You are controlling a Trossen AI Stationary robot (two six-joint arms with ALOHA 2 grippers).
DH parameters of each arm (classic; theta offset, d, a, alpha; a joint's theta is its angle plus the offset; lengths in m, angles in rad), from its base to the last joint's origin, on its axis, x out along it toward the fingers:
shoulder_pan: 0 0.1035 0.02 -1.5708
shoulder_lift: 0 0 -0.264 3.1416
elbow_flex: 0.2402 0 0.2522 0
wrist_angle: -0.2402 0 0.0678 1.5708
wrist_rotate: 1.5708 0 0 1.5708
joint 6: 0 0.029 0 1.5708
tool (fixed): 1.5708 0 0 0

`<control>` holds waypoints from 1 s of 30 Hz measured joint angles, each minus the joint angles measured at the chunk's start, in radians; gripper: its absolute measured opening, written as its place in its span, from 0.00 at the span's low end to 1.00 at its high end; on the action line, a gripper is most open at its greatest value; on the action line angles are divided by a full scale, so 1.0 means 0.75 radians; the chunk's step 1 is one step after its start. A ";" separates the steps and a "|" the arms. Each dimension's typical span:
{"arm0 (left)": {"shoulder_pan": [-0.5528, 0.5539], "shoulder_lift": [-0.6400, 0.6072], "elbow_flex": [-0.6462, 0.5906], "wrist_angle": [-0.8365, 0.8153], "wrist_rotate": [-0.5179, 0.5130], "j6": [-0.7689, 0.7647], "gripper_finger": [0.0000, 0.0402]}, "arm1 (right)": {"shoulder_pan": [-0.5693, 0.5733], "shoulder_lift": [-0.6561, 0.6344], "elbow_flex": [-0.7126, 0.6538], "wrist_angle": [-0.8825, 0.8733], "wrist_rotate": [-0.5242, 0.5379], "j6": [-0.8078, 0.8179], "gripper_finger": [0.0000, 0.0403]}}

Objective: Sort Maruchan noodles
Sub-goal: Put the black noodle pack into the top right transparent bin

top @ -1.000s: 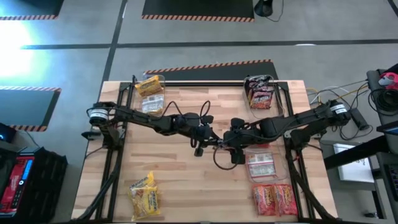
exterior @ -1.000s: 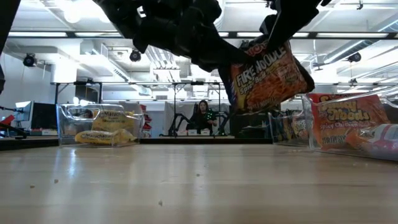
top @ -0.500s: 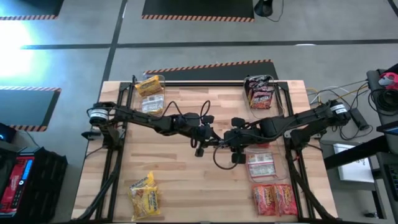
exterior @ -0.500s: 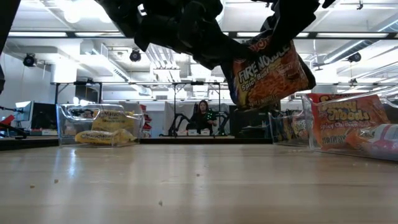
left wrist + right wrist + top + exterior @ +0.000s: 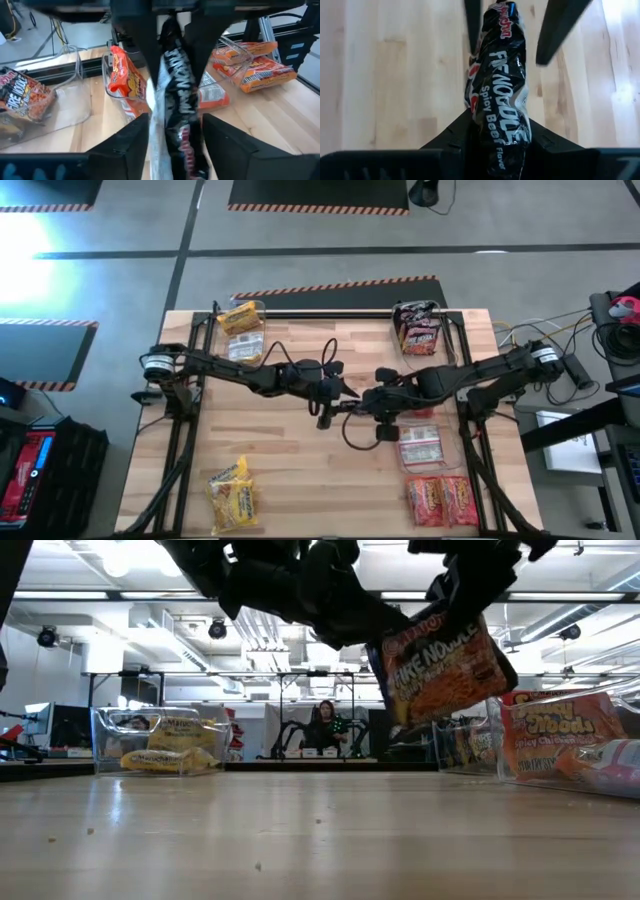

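Note:
A dark Fire Noodle packet hangs in the air above the table's middle, between my two grippers. My right gripper is shut on it. My left gripper is open, with its fingers standing on either side of the packet's opposite edge. Both of those fingers are close to the packet. Other packets lie in clear bins and on the table: yellow ones far left, dark ones far right. My right gripper pinches the packet's side edge between its two fingers, at the end toward the table's right. The fingers slant down from the right. The packet stands on edge, tilted and lifted clear of the table.
Yellow packets lie near the front left corner and red-orange ones near the front right. A clear bin with a packet sits just behind the red-orange ones. The wood under the grippers is bare.
In the low view the dark packet has shifted a little toward the right and tipped further, its lower end swinging right. Both arms have stayed in place.

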 joint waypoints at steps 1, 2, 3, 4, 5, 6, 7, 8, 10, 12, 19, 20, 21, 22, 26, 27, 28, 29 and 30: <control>0.000 0.000 0.000 0.000 -0.001 0.011 0.44 | -0.010 0.000 0.000 -0.014 -0.002 -0.002 0.24; 0.000 0.000 0.000 0.001 -0.001 0.019 0.45 | -0.023 0.000 0.002 -0.024 -0.001 -0.010 0.24; 0.000 0.000 0.000 0.000 -0.002 0.027 0.47 | -0.037 0.000 0.007 -0.037 0.004 -0.021 0.24; 0.000 0.000 0.000 -0.001 -0.013 0.035 0.48 | -0.052 0.000 0.014 -0.056 0.012 -0.026 0.24; 0.000 0.000 0.000 -0.001 -0.033 0.041 0.49 | -0.069 0.000 0.022 -0.077 0.015 -0.034 0.24; 0.000 0.000 0.000 -0.002 -0.059 0.045 0.50 | -0.087 0.000 0.034 -0.095 0.014 -0.043 0.24; 0.000 0.000 0.000 -0.002 -0.089 0.047 0.50 | -0.104 0.000 0.048 -0.109 0.015 -0.057 0.24; 0.000 0.000 0.001 -0.006 -0.114 0.054 0.50 | -0.121 0.000 0.066 -0.126 0.015 -0.073 0.24; 0.001 -0.001 0.002 -0.011 -0.157 0.074 0.51 | -0.159 0.000 0.104 -0.174 0.014 -0.111 0.24; 0.002 -0.003 0.003 -0.018 -0.189 0.082 0.51 | -0.202 0.001 0.145 -0.231 0.010 -0.144 0.24; -0.002 -0.050 0.001 -0.015 -0.334 0.117 0.51 | -0.353 0.000 0.185 -0.426 0.075 -0.171 0.24; -0.002 -0.065 0.001 -0.009 -0.349 0.124 0.51 | -0.368 0.000 0.183 -0.450 0.089 -0.176 0.24; -0.001 -0.079 0.001 0.000 -0.367 0.125 0.51 | -0.381 0.000 0.181 -0.478 0.099 -0.178 0.24; 0.000 -0.092 0.001 -0.007 -0.376 0.125 0.51 | -0.392 0.000 0.181 -0.496 0.116 -0.175 0.24; 0.002 -0.098 0.000 -0.033 -0.386 0.124 0.51 | -0.439 -0.036 0.181 -0.514 0.145 -0.190 0.24; 0.002 -0.098 0.000 -0.033 -0.391 0.119 0.51 | -0.447 -0.049 0.184 -0.517 0.150 -0.196 0.24; 0.002 -0.098 0.000 -0.032 -0.407 0.118 0.51 | -0.455 -0.064 0.193 -0.527 0.152 -0.200 0.24; 0.002 -0.097 0.000 -0.033 -0.423 0.118 0.51 | -0.464 -0.074 0.205 -0.548 0.155 -0.201 0.24; 0.002 -0.093 0.000 -0.033 -0.441 0.117 0.51 | -0.473 -0.088 0.217 -0.573 0.165 -0.202 0.24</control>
